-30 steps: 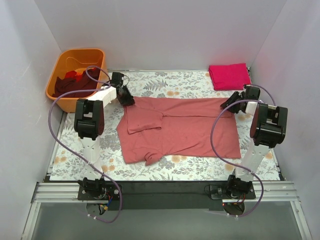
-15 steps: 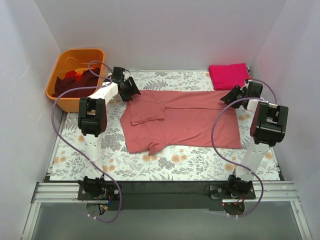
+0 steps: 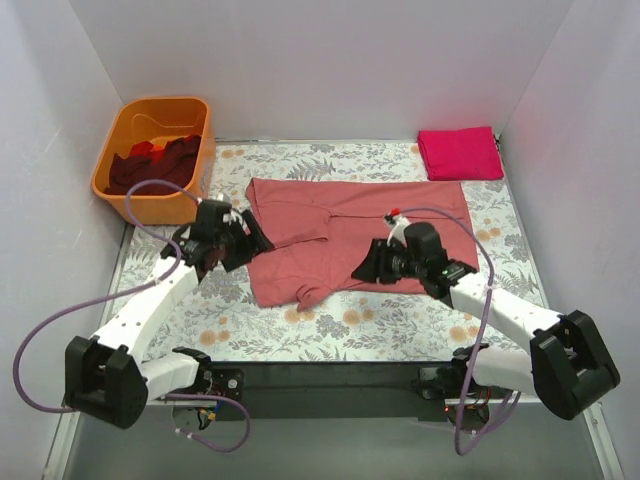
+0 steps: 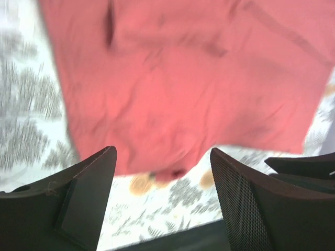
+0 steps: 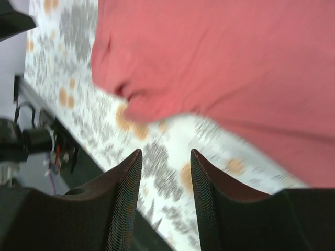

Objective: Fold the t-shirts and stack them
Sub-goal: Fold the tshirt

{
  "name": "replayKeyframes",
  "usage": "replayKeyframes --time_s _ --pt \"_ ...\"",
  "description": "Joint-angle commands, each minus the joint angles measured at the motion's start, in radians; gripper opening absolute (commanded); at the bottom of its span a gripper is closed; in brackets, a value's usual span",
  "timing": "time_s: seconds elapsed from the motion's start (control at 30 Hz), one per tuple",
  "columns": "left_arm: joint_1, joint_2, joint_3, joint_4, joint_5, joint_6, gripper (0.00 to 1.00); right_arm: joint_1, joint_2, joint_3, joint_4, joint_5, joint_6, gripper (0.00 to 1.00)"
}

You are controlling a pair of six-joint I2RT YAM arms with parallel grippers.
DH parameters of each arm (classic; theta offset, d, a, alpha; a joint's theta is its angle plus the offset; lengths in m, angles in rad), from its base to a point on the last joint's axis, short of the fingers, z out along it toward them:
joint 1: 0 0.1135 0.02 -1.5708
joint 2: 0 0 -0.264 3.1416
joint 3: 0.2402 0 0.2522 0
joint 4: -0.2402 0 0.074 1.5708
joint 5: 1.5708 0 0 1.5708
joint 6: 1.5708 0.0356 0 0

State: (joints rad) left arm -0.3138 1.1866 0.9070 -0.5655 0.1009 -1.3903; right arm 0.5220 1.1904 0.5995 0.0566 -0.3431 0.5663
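"Shirt position?"
"The salmon-pink shirt [image 3: 380, 225] lay flat on the floral cover [image 3: 400, 322], long axis left to right."
"And the 2 grippers?"
"The left gripper [image 3: 245, 238] sat above its left edge, the right gripper [image 3: 368, 268] over its near hem; both gaped, empty."

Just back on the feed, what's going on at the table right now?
Both arms are raised over the dusty salmon-pink t-shirt, which lies spread on the floral table cover with one sleeve folded in. The left gripper sits above its left edge, the right gripper over its near hem. Both have their fingers open and hold nothing. One bright magenta t-shirt lies folded at the far right corner. Dark maroon and red shirts are in the orange plastic tub.
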Motion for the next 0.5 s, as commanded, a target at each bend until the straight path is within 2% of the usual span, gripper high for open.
replayKeyframes --time_s 0.0,0.03,0.1,0.23,0.47 --pt "-0.044 -0.051 -0.188 -0.111 -0.006 -0.091 0.72 0.134 -0.04 -0.063 0.014 0.073 0.176 0.49" --pt "-0.047 -0.095 -0.219 -0.111 0.0 -0.12 0.72 0.203 -0.029 -0.066 0.031 0.079 0.193 0.49" --pt "-0.048 -0.122 -0.267 -0.108 0.022 -0.134 0.72 0.26 0.021 -0.064 0.078 0.099 0.216 0.5" --pt "-0.051 -0.088 -0.298 -0.125 0.008 -0.116 0.69 0.375 0.127 -0.018 0.137 0.159 0.251 0.5" --pt "-0.059 -0.015 -0.315 -0.071 -0.003 -0.128 0.61 0.45 0.281 0.077 0.207 0.24 0.297 0.5"
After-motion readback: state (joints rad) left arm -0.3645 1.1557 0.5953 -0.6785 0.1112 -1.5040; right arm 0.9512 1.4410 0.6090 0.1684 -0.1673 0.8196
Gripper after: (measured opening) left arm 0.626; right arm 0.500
